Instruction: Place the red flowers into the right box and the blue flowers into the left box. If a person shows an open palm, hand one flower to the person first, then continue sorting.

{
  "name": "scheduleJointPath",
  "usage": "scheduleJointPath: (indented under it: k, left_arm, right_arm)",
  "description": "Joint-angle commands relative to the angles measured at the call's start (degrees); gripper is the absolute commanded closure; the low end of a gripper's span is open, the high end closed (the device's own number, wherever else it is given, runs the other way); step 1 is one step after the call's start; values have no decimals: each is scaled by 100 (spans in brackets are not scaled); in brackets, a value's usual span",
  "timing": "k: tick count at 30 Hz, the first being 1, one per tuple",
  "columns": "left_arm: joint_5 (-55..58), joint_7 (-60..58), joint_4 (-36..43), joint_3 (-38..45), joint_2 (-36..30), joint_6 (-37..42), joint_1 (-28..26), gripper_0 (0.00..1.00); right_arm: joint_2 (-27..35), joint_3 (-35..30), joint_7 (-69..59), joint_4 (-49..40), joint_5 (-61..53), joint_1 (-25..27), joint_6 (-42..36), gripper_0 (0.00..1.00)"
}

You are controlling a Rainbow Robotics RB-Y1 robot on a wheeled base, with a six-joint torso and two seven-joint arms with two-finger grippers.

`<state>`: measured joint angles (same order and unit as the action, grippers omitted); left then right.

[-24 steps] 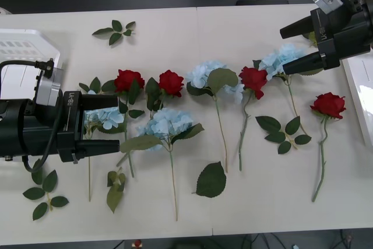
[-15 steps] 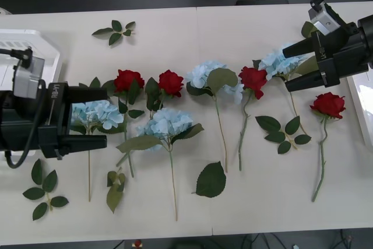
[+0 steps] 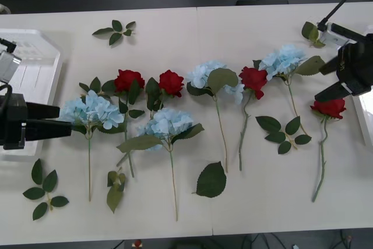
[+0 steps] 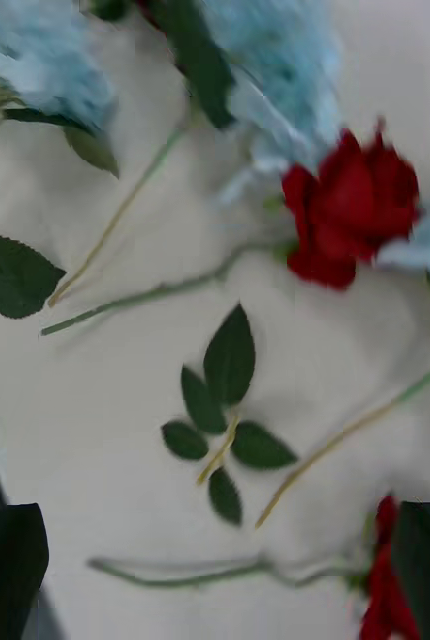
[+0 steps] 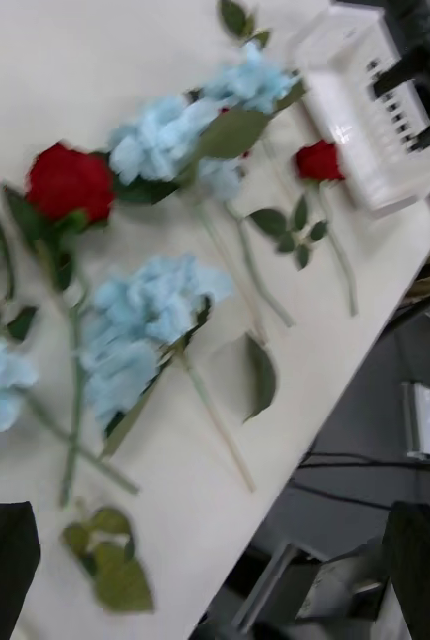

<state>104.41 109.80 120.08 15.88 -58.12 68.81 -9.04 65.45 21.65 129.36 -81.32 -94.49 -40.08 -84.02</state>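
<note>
Several red flowers lie in a row across the table: roses (image 3: pixel 128 79), (image 3: pixel 171 81), (image 3: pixel 253 80) and one at the far right (image 3: pixel 329 108). Among them lie several blue flowers (image 3: pixel 93 111), (image 3: pixel 168 122), (image 3: pixel 210 74), (image 3: pixel 282 59). My left gripper (image 3: pixel 61 119) is open, just left of the leftmost blue head, beside the left box (image 3: pixel 49 48). Open as well, my right gripper (image 3: pixel 319 81) hangs just above the far-right rose, close to the right box (image 3: pixel 366 122). In the right wrist view that rose (image 4: pixel 383 580) sits by one finger (image 4: pixel 427 560).
Loose green leaf sprigs lie at the table's back (image 3: pixel 115 30), the front left (image 3: pixel 44 193), the middle front (image 3: pixel 211 180) and between the right-hand stems (image 3: pixel 284 132). The long stems point toward the table's front edge. Beyond the far edge is dark floor.
Both arms have drawn outward. The left arm pulled back left, uncovering the leftmost blue flower. The right arm moved right and nearer, toward the far-right rose.
</note>
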Motion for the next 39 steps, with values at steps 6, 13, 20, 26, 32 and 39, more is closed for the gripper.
scheduleJointPath:
  k: [6,13,20,26,32,39]
  left_arm:
    - [-1854,-1971,174,-155,-147,124,-265,0]
    - [-3085,-2885,165,-963,125,115,34,0]
    - [-4139,-3140,104,-1526,451,36,341,0]
    - [-4640,-3158,-336,-2062,653,-210,772,0]
    - [-4763,-3114,-925,-2493,785,-790,974,0]
    - [-4895,-3079,-1355,-2836,978,-948,1194,0]
  right_arm:
    - [425,-109,-1721,213,739,317,-361,0]
    - [407,-100,-2038,706,1337,554,-18,0]
    - [108,-65,-2284,829,1522,800,228,0]
    - [-226,-3,-2741,837,1812,906,430,0]
    - [-577,-12,-3075,837,2066,985,641,0]
    - [-674,-3,-3180,837,2277,1134,878,0]
